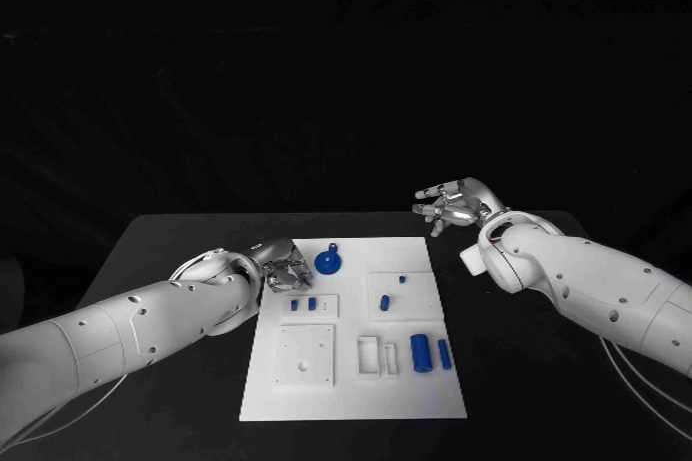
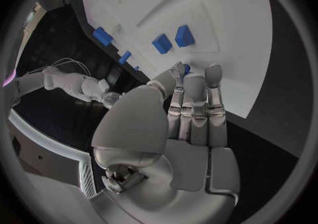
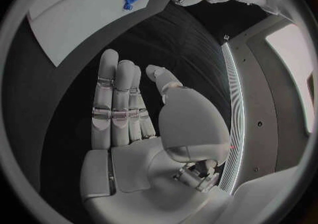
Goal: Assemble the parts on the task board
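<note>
Fingers (image 2: 195, 110) of the left hand (image 1: 283, 269) are lying straight and pressed together, holding a small blue part, at the task board's (image 1: 361, 406) left edge beside the round blue part (image 1: 330, 261). Thumb and index finger are already closed around the small part. Right hand (image 1: 454, 203) is hovering beyond the board's far right corner, fingers loosely curled, empty.

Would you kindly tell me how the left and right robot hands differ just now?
The left robot hand sits low at the task board's left edge, fingertips at a small blue part; the right robot hand is raised off the board's far right corner. Only the left grips anything.
</note>
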`<state>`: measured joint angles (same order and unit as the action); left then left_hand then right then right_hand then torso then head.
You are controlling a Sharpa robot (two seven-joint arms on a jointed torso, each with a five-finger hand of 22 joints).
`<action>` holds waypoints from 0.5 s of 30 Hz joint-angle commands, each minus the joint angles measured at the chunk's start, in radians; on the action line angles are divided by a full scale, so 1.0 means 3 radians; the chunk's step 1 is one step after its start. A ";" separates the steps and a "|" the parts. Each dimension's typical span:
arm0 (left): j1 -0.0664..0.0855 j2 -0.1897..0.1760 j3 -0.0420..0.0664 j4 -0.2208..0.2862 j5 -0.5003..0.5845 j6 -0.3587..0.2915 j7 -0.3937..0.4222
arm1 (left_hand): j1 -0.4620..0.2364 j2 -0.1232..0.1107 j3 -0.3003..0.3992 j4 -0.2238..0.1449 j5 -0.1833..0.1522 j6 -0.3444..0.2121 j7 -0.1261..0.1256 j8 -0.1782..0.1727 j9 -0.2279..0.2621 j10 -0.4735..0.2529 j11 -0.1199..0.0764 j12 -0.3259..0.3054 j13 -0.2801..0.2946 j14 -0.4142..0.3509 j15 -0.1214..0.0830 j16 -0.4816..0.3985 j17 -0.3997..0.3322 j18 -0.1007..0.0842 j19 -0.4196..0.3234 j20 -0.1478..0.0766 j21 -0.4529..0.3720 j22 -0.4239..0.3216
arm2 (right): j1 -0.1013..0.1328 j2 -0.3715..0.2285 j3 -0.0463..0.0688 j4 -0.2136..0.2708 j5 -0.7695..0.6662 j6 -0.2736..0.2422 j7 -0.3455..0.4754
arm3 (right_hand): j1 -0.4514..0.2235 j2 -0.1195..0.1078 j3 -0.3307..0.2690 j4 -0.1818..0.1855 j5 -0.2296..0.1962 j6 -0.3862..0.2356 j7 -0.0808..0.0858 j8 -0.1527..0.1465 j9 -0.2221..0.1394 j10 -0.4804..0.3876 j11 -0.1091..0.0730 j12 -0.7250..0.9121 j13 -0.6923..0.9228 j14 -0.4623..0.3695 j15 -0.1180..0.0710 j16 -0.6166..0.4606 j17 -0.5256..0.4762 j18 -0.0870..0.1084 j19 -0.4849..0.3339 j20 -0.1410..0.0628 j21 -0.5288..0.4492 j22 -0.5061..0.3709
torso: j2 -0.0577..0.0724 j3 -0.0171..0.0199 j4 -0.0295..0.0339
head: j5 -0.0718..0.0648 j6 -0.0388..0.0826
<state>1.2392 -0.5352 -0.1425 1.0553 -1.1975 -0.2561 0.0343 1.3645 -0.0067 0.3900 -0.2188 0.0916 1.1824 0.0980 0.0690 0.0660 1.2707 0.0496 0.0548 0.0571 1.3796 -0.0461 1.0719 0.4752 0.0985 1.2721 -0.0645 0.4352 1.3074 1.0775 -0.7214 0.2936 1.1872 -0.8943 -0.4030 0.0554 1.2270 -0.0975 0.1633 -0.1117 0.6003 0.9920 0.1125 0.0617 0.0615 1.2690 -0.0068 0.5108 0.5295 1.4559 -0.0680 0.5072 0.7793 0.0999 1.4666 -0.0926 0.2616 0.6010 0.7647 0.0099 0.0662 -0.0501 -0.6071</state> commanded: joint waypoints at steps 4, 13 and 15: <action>-0.0035 0.0045 -0.0010 -0.0040 -0.0016 0.0020 0.0021 | 0.0009 0.0026 0.0020 0.0002 0.0014 -0.0011 0.0008 -0.0019 0.0000 0.0076 -0.0019 0.0014 0.0009 0.0027 -0.0002 -0.0014 0.0002 0.0066 -0.0021 -0.0001 0.0021 0.0064 | -0.0001 0.0003 0.0002 0.0012 -0.0014 0.0042 0.0031 | -0.0007 0.0006 0.0004 -0.0002 0.0010 -0.0003 0.0008 -0.0003 -0.0001 -0.0016 -0.0003 0.0008 -0.0003 -0.0010 -0.0001 0.0010 0.0003 -0.0012 0.0108 0.0019 -0.0004 0.0003 | 0.0004 0.0001 -0.0004 | -0.0006 0.0007; -0.0064 0.0074 -0.0014 -0.0053 -0.0018 0.0028 0.0031 | 0.0009 0.0031 0.0025 0.0003 0.0014 -0.0014 0.0009 -0.0019 -0.0001 0.0072 -0.0017 0.0014 0.0009 0.0026 -0.0001 -0.0017 0.0002 0.0068 -0.0024 0.0000 0.0027 0.0065 | -0.0001 0.0001 0.0002 0.0015 -0.0014 0.0042 0.0031 | -0.0007 0.0006 0.0004 -0.0002 0.0010 -0.0003 0.0008 -0.0003 -0.0001 -0.0016 -0.0003 0.0008 -0.0003 -0.0010 -0.0001 0.0010 0.0003 -0.0012 0.0108 0.0019 -0.0004 0.0003 | -0.0001 0.0002 0.0000 | -0.0014 -0.0001; -0.0065 0.0077 -0.0015 -0.0050 -0.0018 0.0034 0.0030 | 0.0010 0.0030 0.0026 0.0000 0.0015 -0.0011 0.0008 -0.0018 0.0000 0.0076 -0.0019 0.0014 0.0009 0.0028 -0.0001 -0.0016 0.0002 0.0068 -0.0023 -0.0001 0.0029 0.0065 | -0.0001 0.0001 0.0002 0.0015 -0.0014 0.0042 0.0031 | -0.0007 0.0006 0.0004 -0.0002 0.0010 -0.0003 0.0008 -0.0003 -0.0001 -0.0016 -0.0003 0.0008 -0.0003 -0.0010 -0.0001 0.0010 0.0003 -0.0012 0.0108 0.0019 -0.0004 0.0003 | -0.0001 0.0002 0.0000 | -0.0015 -0.0001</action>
<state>1.2318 -0.5177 -0.1410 1.0367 -1.1972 -0.2707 0.0424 1.3642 -0.0070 0.3905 -0.2193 0.0915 1.1824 0.0980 0.0690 0.0660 1.2707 0.0497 0.0554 0.0577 1.3796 -0.0460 1.0719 0.4752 0.1084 1.2721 -0.0643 0.4423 1.3073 1.0775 -0.7212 0.2937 1.1898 -0.8943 -0.4028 0.0555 1.2270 -0.0975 0.1633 -0.1117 0.6003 0.9920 0.1125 0.0617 0.0615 1.2690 -0.0068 0.5108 0.5296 1.4559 -0.0680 0.5072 0.7793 0.0998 1.4666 -0.0926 0.2616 0.6009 0.7653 0.0104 0.0658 -0.0541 -0.6072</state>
